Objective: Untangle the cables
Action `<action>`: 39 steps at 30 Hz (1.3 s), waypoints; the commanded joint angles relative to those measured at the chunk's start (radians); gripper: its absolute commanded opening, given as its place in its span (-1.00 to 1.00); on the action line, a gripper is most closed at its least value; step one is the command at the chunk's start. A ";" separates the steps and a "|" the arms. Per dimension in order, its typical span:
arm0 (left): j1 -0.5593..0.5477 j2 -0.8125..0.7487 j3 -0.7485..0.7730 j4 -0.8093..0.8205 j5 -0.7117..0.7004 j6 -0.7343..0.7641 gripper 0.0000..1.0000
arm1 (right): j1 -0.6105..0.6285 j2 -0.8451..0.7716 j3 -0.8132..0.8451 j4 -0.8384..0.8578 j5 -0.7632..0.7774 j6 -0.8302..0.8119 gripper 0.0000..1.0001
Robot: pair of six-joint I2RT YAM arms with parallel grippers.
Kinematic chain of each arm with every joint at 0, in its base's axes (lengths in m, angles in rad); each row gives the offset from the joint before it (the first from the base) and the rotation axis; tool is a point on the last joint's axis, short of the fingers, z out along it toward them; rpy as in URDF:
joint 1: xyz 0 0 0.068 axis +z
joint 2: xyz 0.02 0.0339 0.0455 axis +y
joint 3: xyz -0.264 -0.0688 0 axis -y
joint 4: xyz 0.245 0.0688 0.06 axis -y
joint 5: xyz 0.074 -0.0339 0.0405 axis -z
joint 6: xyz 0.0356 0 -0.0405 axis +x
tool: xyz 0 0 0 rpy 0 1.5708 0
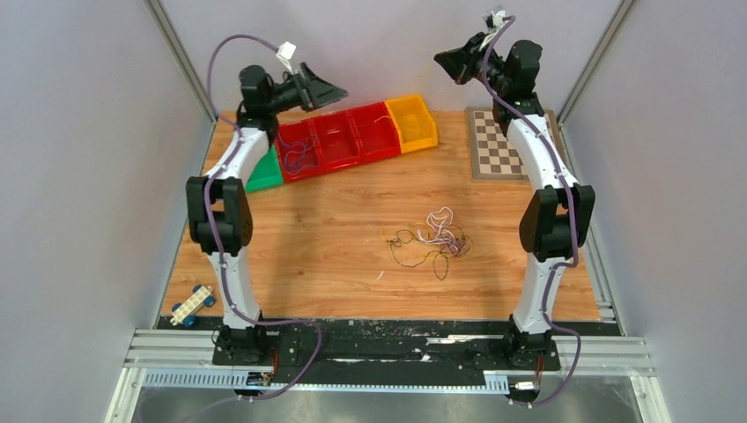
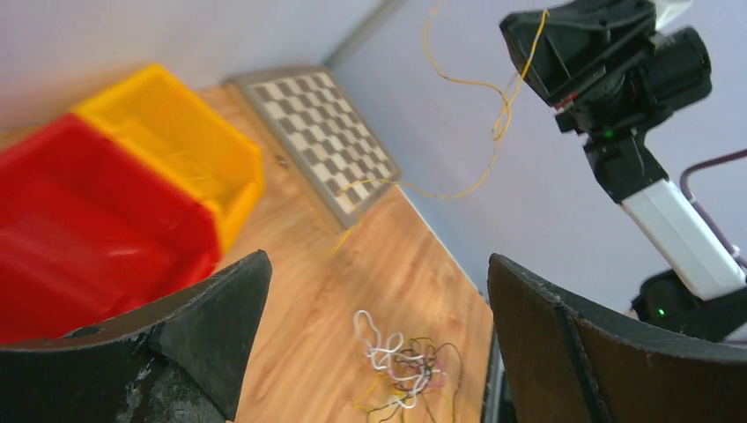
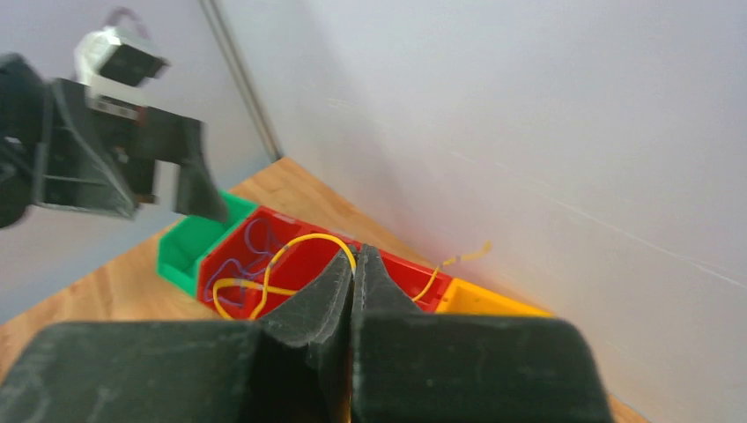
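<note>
A tangle of thin white, yellow, pink and dark cables (image 1: 433, 238) lies on the wooden table right of centre; it also shows in the left wrist view (image 2: 401, 361). My right gripper (image 1: 447, 63) is raised high at the back and is shut on a thin yellow cable (image 3: 291, 251), which hangs from it in loops (image 2: 493, 123). My left gripper (image 1: 336, 92) is raised over the red bins, open and empty, its fingers (image 2: 220, 308) wide apart.
A row of bins stands at the back: green (image 1: 264, 174), red (image 1: 339, 137) and yellow (image 1: 412, 122). One red bin holds a purple cable (image 3: 251, 251). A chessboard (image 1: 496, 150) lies back right. A toy car (image 1: 192, 305) sits front left.
</note>
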 commanded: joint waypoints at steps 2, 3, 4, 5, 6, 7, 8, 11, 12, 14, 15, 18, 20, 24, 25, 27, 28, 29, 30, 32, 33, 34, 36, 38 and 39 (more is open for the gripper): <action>0.096 -0.232 -0.113 -0.110 -0.058 0.251 1.00 | 0.001 0.055 0.053 0.025 0.150 -0.099 -1.00; 0.103 -0.257 -0.130 -0.124 -0.069 0.266 1.00 | 0.002 0.071 0.059 0.045 0.188 -0.123 -1.00; 0.111 -0.269 -0.160 -0.132 -0.073 0.299 1.00 | 0.003 0.084 0.060 0.071 0.207 -0.133 -1.00; 0.114 -0.280 -0.172 -0.149 -0.078 0.313 1.00 | 0.003 0.100 0.064 0.095 0.229 -0.150 -1.00; 0.116 -0.300 -0.192 -0.158 -0.084 0.343 1.00 | 0.005 0.122 0.080 0.105 0.246 -0.172 -1.00; 0.116 -0.317 -0.200 -0.174 -0.087 0.357 1.00 | 0.008 0.144 0.107 0.102 0.264 -0.201 -1.00; 0.117 -0.324 -0.214 -0.180 -0.093 0.376 1.00 | 0.012 0.170 0.136 0.098 0.274 -0.245 -1.00; 0.119 -0.348 -0.237 -0.198 -0.121 0.404 1.00 | 0.032 0.229 0.192 0.102 0.341 -0.377 -1.00; 0.121 -0.352 -0.244 -0.202 -0.126 0.412 1.00 | 0.038 0.244 0.199 0.111 0.372 -0.419 -1.00; 0.121 -0.357 -0.250 -0.209 -0.140 0.419 1.00 | 0.052 0.272 0.212 0.131 0.416 -0.486 -1.00; 0.121 -0.357 -0.252 -0.212 -0.146 0.421 1.00 | 0.059 0.291 0.220 0.134 0.428 -0.511 -1.00; 0.133 -0.359 -0.257 -0.226 -0.159 0.438 1.00 | 0.084 0.345 0.235 0.144 0.477 -0.585 -1.00; 0.145 -0.357 -0.253 -0.235 -0.168 0.448 1.00 | 0.101 0.373 0.238 0.151 0.496 -0.624 -1.00; 0.153 -0.349 -0.241 -0.254 -0.180 0.457 1.00 | 0.131 0.421 0.235 0.133 0.500 -0.625 -1.00; 0.156 -0.346 -0.240 -0.255 -0.184 0.454 1.00 | 0.135 0.431 0.234 0.126 0.505 -0.617 -1.00; 0.159 -0.346 -0.241 -0.256 -0.190 0.452 1.00 | 0.142 0.452 0.237 0.109 0.515 -0.592 -1.00; 0.160 -0.346 -0.241 -0.258 -0.191 0.452 1.00 | 0.143 0.466 0.239 0.098 0.518 -0.581 -1.00; 0.160 -0.347 -0.242 -0.259 -0.192 0.455 1.00 | 0.144 0.477 0.239 0.090 0.524 -0.574 -1.00; 0.160 -0.348 -0.243 -0.264 -0.192 0.457 1.00 | 0.144 0.489 0.239 0.079 0.526 -0.569 -1.00; 0.162 -0.350 -0.242 -0.274 -0.195 0.466 1.00 | 0.144 0.510 0.233 0.063 0.525 -0.573 -1.00; 0.163 -0.350 -0.243 -0.280 -0.195 0.471 1.00 | 0.144 0.518 0.227 0.059 0.526 -0.578 -1.00; 0.164 -0.350 -0.243 -0.282 -0.195 0.473 1.00 | 0.143 0.523 0.218 0.057 0.527 -0.584 -1.00; 0.166 -0.350 -0.244 -0.288 -0.196 0.475 1.00 | 0.144 0.533 0.205 0.056 0.533 -0.601 -1.00; 0.168 -0.350 -0.246 -0.291 -0.197 0.476 1.00 | 0.143 0.542 0.205 0.049 0.542 -0.610 -1.00; 0.169 -0.350 -0.247 -0.296 -0.198 0.479 1.00 | 0.143 0.542 0.205 0.043 0.543 -0.611 -0.94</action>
